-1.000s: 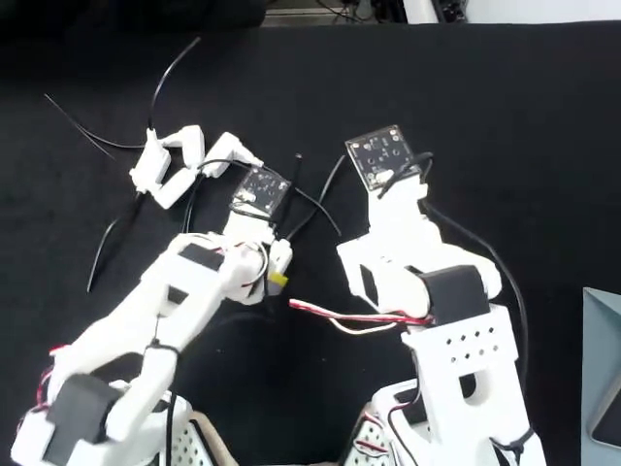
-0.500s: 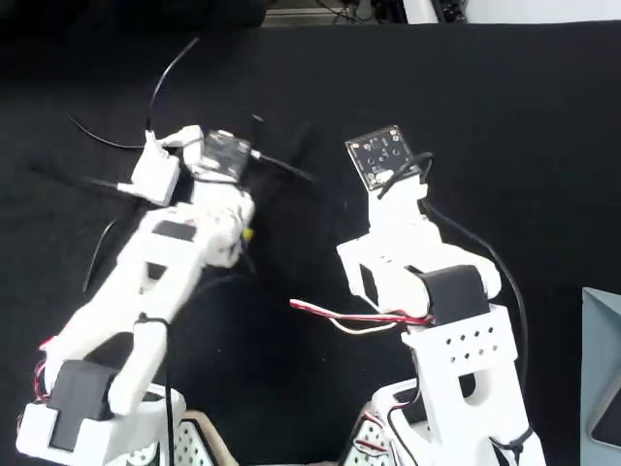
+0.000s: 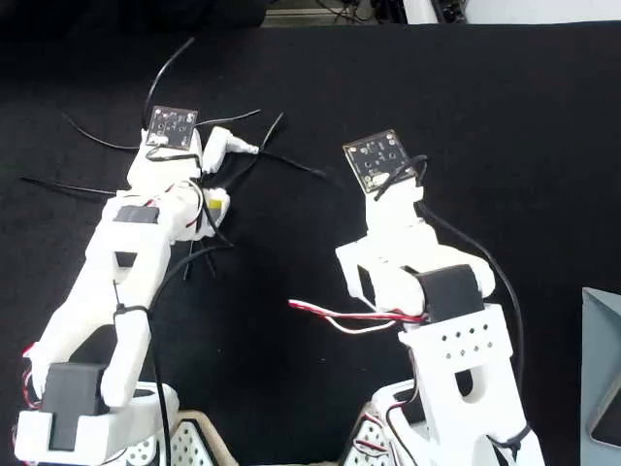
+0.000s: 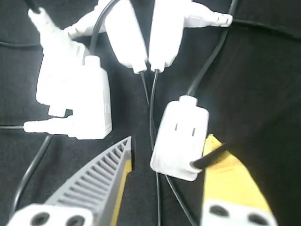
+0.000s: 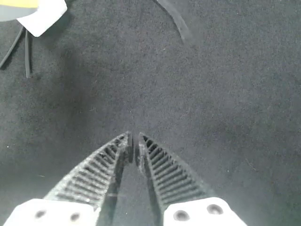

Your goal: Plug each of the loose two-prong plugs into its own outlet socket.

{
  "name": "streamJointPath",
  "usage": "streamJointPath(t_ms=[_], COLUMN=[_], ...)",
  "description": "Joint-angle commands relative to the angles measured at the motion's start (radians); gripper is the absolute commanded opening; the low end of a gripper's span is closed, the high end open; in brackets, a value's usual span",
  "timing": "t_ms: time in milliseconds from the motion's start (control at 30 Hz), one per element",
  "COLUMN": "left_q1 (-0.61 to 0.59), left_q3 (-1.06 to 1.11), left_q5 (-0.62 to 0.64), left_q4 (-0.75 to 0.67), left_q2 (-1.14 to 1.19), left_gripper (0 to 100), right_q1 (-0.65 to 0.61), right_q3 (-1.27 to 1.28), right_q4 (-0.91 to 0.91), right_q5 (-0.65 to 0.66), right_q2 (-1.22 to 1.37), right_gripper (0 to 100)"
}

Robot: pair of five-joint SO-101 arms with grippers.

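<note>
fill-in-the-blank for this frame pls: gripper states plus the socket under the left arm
The left gripper is ___, straddling a white socket.
The socket's face shows ___ slots.
The right gripper is ___ above bare cloth.
Missing words: open; two; shut.

- The right gripper (image 5: pixel 134 141), its ribbed fingertips all but meeting, hangs over the black tabletop (image 5: pixel 225 84).
- A white piece (image 5: pixel 44 14) and two black cords (image 5: pixel 27 56) lie well apart from the gripper.
</note>
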Motion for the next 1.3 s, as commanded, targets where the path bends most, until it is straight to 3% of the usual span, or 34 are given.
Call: streamJointPath(t_ms=[0, 133, 300, 433, 667, 900, 1100, 1267], left_q1=[-0.028, -0.03, -0.03, -0.027, -0.019, -0.027, -0.027, -0.019], left_q3=[-0.079, -0.163, -0.286, -0.3, -0.147, 0.054, 0.297, 0.501], left_q5=[-0.043, -0.127, -0.127, -0.126, -0.127, -0.126, 0.009, 0.064], left_q4=[0.054, 0.25, 0.5, 0.588, 0.595, 0.6, 0.532, 0.448], left_q2=[-0.015, -0.015, -0.037, -0.17, -0.557, -0.813, -1.01, -1.211], left_gripper=[25, 25, 25, 22, 3, 3, 3, 3], right_q1=[0.005, 0.005, 0.005, 0.005, 0.008, 0.009, 0.012, 0.012], right_q3=[-0.007, -0.007, -0.007, -0.007, -0.005, 0.035, 0.076, 0.077], right_q4=[-0.018, -0.018, -0.018, -0.018, -0.017, -0.017, -0.014, -0.012], right_q5=[-0.003, -0.003, -0.003, -0.006, -0.012, -0.02, -0.219, -0.279], right_q2=[-0.016, -0.016, -0.016, -0.016, -0.015, -0.016, -0.018, -0.018], right_gripper=[1.1, 1.1, 1.1, 1.1, 1.1, 1.2, 1.2, 1.2])
